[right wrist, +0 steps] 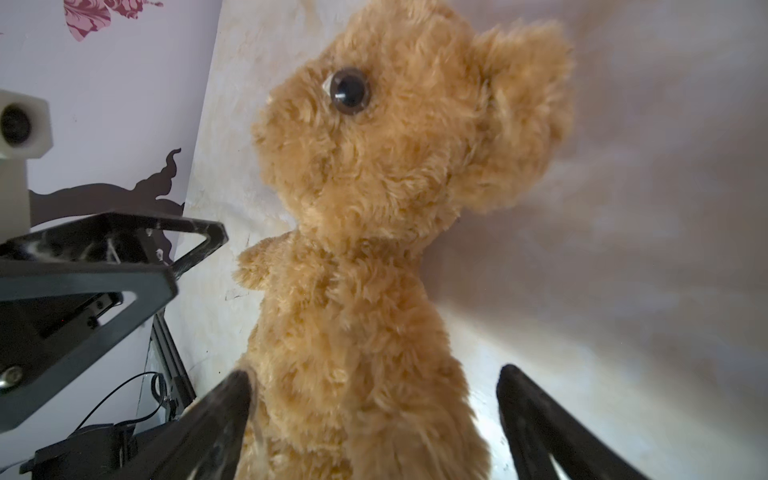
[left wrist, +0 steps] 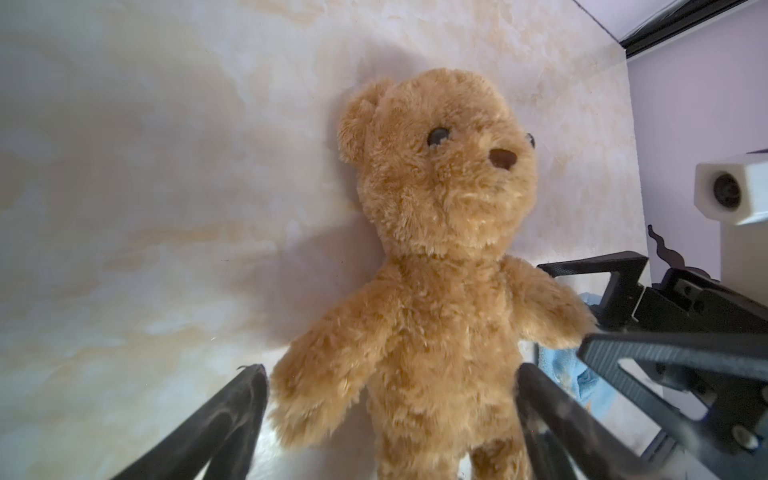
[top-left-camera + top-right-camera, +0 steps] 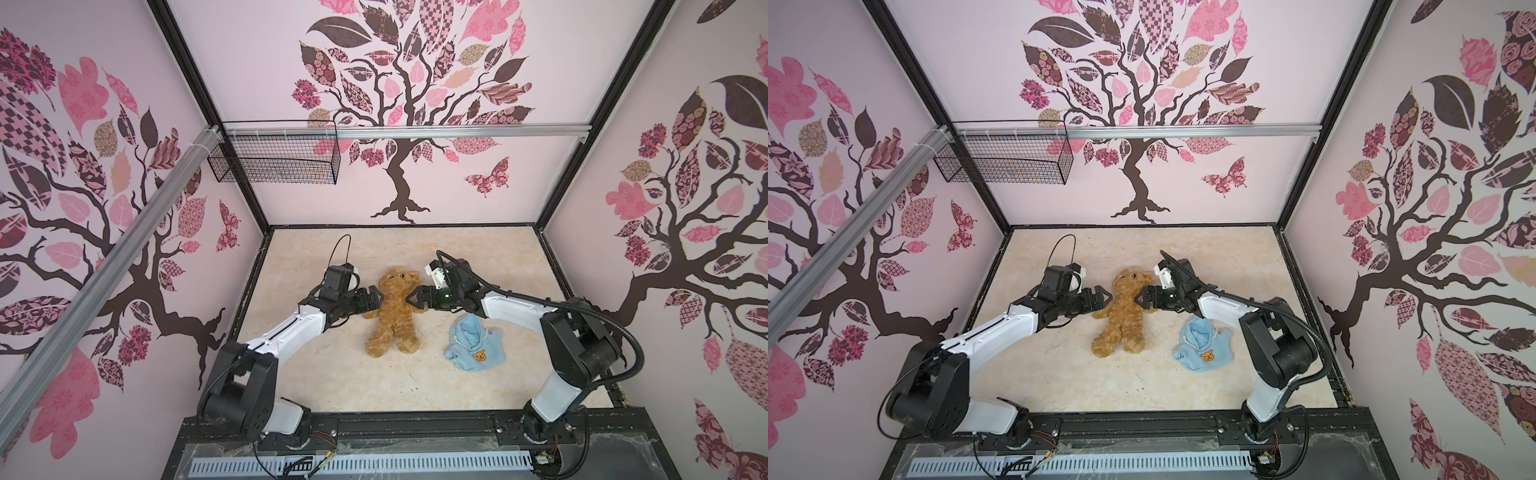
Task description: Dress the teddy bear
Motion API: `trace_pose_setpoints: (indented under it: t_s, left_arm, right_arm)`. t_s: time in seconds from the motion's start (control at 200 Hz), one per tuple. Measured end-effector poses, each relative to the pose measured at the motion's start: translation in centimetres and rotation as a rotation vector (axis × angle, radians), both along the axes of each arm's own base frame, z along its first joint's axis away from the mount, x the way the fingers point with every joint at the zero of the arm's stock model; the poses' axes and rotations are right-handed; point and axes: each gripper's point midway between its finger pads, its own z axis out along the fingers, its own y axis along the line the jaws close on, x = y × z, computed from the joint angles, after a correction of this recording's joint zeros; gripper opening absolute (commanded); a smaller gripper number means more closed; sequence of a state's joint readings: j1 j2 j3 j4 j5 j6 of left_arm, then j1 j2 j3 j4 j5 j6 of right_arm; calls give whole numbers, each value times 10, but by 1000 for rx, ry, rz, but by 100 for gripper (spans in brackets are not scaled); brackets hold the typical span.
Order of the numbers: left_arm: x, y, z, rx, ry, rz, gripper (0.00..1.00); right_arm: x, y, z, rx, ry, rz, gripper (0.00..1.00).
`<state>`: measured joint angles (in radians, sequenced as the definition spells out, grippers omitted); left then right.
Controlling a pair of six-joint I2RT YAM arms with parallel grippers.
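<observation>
We flank the teddy bear (image 3: 392, 309), on its back on the table (image 3: 332, 374), head toward the far wall (image 3: 498, 199), with left gripper (image 3: 377, 299) and right gripper (image 3: 411, 302) spread empty at its shoulders, and the hoodie (image 3: 471, 343) nearer our right.

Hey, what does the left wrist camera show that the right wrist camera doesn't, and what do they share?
Only the left wrist view: the teddy bear face-on, with its nose and both eyes, plus a sliver of light blue hoodie past its arm. Only the right wrist view: the bear in profile, and a pink butterfly decal on the wall. Both: the bear lying on the marbled tabletop, with the left gripper and right gripper open on either side of it.
</observation>
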<state>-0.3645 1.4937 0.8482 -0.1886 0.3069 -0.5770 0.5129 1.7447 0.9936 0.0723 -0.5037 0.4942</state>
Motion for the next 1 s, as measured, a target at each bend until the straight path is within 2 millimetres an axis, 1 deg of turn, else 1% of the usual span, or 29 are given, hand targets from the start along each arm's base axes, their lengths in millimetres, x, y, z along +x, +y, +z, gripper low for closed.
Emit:
trace_pose_setpoints:
  t_s: [0.08, 0.155, 0.25, 0.325, 0.38, 0.43, 0.485, 0.525, 0.565, 0.595, 0.635, 0.695, 0.775, 0.81, 0.915, 1.0]
  left_arm:
    - [5, -10, -15, -39, 42, -14, 71]
    - [4, -19, -26, -74, 80, -26, 64]
    - [1, -31, -23, -117, 83, -37, 60]
    - [-2, -43, -19, -147, 66, -59, 57]
    - [-5, -49, -18, -163, 66, -64, 56]
    - [-7, -49, -19, -169, 67, -61, 57]
    - [-9, -48, -17, -175, 68, -53, 60]
    - [-10, -46, -13, -179, 64, -46, 63]
    - [-11, -43, -5, -185, 48, -39, 65]
    - [-12, -41, 5, -193, 27, -34, 67]
    - [-13, -37, 19, -205, -7, -28, 69]
    - [-12, -27, 47, -224, -75, -10, 72]
    - [-14, -13, 80, -241, -163, 21, 74]
    - [-16, -7, 94, -245, -201, 34, 75]
    - [-26, 4, 121, -249, -271, 50, 77]
    - [-35, 9, 135, -247, -306, 51, 78]
  right_arm:
    - [2, 10, -6, 20, 18, 22, 89]
    - [0, 19, -12, 39, 38, 41, 83]
    - [-5, 29, -17, 61, 58, 65, 69]
    - [-6, 35, -20, 80, 75, 68, 52]
    - [-5, 37, -21, 89, 69, 78, 41]
    - [-4, 36, -21, 92, 67, 75, 33]
    - [-1, 36, -18, 96, 40, 84, 26]
    - [0, 35, -15, 96, 20, 93, 24]
    - [2, 34, -11, 98, -10, 105, 23]
    - [3, 31, -7, 103, -30, 115, 24]
    - [2, 29, 1, 113, -68, 135, 24]
    - [0, 22, 18, 141, -140, 161, 23]
    - [-3, 7, 50, 201, -252, 179, 22]
    - [-4, -1, 69, 239, -320, 181, 21]
    - [-7, -20, 114, 326, -490, 189, 19]
    - [-12, -26, 138, 369, -583, 210, 18]
